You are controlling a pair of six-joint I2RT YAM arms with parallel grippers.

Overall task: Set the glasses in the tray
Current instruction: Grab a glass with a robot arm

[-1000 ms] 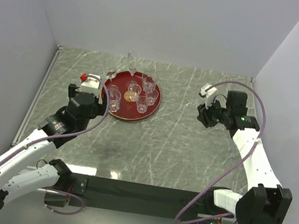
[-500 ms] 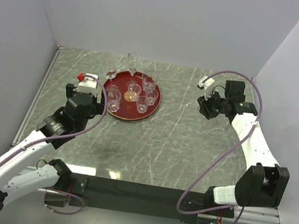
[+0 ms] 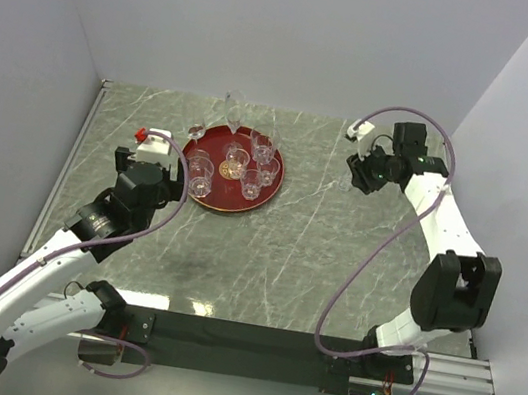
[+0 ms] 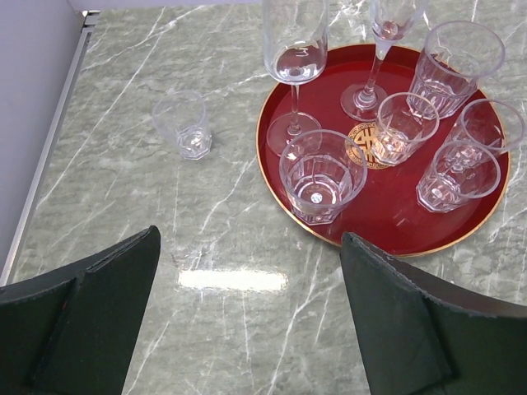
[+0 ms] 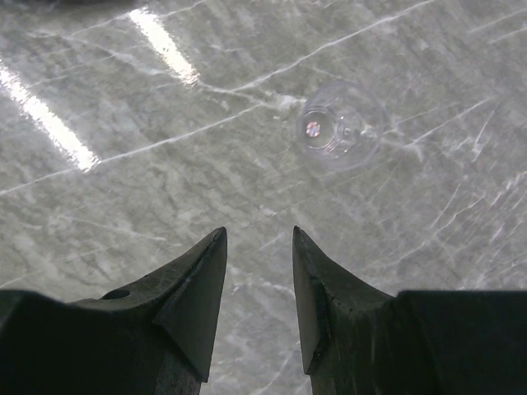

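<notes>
**Seven glasses in the tray, two on the marble**

The round dark-red tray (image 4: 387,226) holds seven glasses, all upright. Two stemmed glasses (image 4: 295,78) stand at its far-left side, their feet inside the gold rim. With them are five tumblers (image 4: 321,177): one at the gold emblem in the centre, the tallest at the far right, two along the right rim, and a wide one just inside the near rim (the closest to the left wrist camera).

Outside the tray, a short tumbler (image 4: 183,123) stands upright on the marble table (image 4: 123,214), left of the tray and apart from its rim. The left gripper (image 4: 249,247) hovers above the table at the tray's near-left side. Its fingers are spread wide and there is nothing between them.

The right gripper (image 5: 259,234) is at the far right of the table, well apart from the tray. Its jaws are partly apart and empty. Ahead of its fingertips a clear glass (image 5: 338,127) sits on the marble, untouched. It is seen from straight above, so I cannot tell whether it is mouth-up or mouth-down.
</notes>
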